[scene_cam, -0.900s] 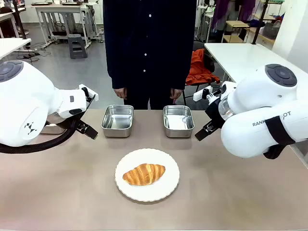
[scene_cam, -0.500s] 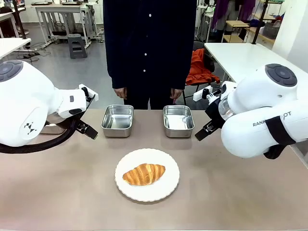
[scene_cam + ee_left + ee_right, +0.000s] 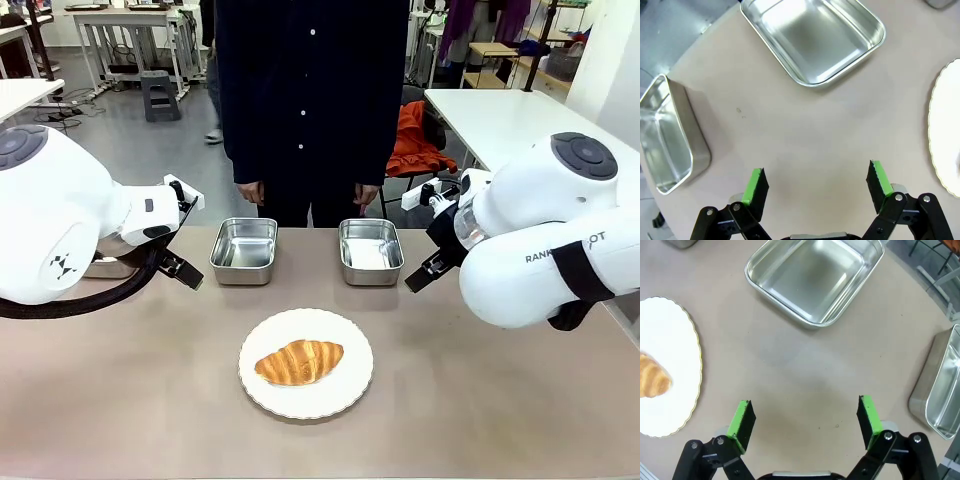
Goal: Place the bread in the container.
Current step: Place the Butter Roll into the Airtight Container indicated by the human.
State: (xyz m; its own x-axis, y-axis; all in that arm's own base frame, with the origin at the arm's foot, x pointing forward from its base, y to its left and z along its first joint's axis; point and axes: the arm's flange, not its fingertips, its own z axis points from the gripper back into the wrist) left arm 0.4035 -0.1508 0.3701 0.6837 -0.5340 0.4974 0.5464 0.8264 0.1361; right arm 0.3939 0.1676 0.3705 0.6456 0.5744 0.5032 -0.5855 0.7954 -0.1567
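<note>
Passer-by (image 3: 212, 80) stepped in behind; ridged golden-brown bread (image 3: 299, 362) sits on plate (image 3: 350, 385).

Right gripper (image 3: 805, 416) jaws wide apart, green pads (image 3: 742, 419) over bare tan table (image 3: 790, 365), holding nothing. Empty steel tray (image 3: 815, 275) at top centre. Second steel tray (image 3: 942, 395) cut off at right edge. White scalloped plate (image 3: 675, 340) at left, croissant (image 3: 654, 380) end on it, partly out of frame.

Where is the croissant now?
In the front view the croissant lies on the white scalloped plate, in the middle of the table.
</note>
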